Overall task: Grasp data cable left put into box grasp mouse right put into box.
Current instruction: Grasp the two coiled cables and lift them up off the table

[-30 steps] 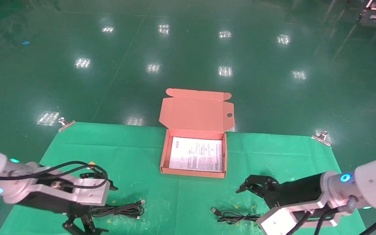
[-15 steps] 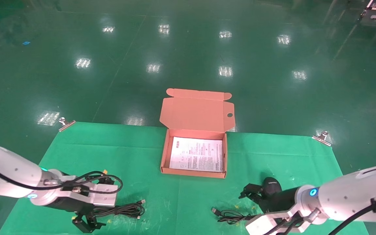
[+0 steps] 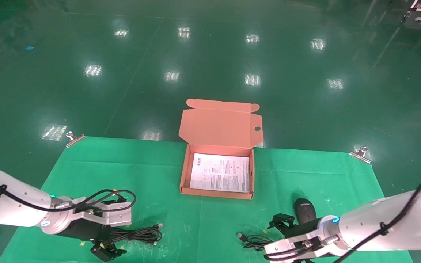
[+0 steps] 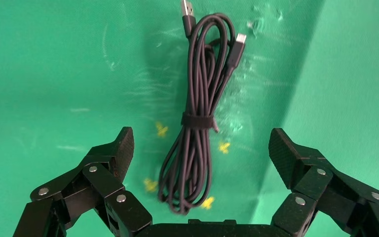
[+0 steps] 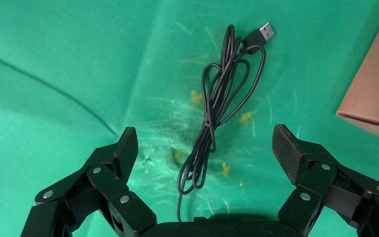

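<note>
Head view: your left claw (image 3: 106, 252) low at near-left of surface (image 3: 152, 168), at near end of data cable (image 3: 137, 233). Right claw (image 3: 281, 222) near-right, beside mouse (image 3: 304, 210). Box (image 3: 184, 171) open, centre-far.

Left wrist view: your left claw (image 4: 201, 150) spread wide, empty, straddling data cable (image 4: 197, 128).

Right wrist view: your right claw (image 5: 205, 150) wide open, empty, over mouse cord (image 5: 217, 113); box (image 5: 372, 94) corner beside.

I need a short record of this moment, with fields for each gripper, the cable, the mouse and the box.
left gripper: open, low over the cable
right gripper: open, over the mouse cord, beside the mouse
cable: bundled, flat on the green cloth, not grasped
mouse: on the cloth, not grasped
box: lid open, only a white sheet inside
</note>
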You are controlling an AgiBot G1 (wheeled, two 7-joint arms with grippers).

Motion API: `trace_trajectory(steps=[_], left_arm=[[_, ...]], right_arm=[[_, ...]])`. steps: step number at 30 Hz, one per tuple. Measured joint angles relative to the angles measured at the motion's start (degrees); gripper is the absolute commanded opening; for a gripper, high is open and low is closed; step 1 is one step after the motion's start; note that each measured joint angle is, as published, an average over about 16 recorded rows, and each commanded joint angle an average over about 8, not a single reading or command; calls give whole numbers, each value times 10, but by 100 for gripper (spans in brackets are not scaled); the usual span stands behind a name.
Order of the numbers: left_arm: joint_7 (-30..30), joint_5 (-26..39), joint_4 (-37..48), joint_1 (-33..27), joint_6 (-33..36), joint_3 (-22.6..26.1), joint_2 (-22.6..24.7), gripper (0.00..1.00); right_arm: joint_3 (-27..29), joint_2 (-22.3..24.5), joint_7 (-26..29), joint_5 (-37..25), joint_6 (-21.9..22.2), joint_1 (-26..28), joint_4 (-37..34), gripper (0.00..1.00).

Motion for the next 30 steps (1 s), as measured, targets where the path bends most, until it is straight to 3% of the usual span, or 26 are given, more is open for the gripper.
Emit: trace_trajectory(steps=[7,8,9,15,16,17,30], left_arm=[[27,-9,68,-4,-17,-5,21,100],[32,-10,77,-5,-19,-5,24,91],[37,-11,86,-5,-22,-6,26,79],[62,-14,131,-7,-37,-8,39,4],[65,-15,137,-8,-40,-9,41,0],[68,-15,142,-8,-42,-9,42,0],[78,-18,159,-9,-49,-11,47,0]], right_arm=[[-4,-23,-4,-17,26,2,-56,100],[-4,-25,-4,-19,30,3,-63,100],[-5,-28,-4,-22,34,3,-69,93],[-7,-40,-3,-34,53,3,-98,18],[-8,-41,-3,-36,55,3,-101,6],[-8,-43,-2,-37,57,3,-104,0],[-8,-47,1,-42,64,3,-113,0]])
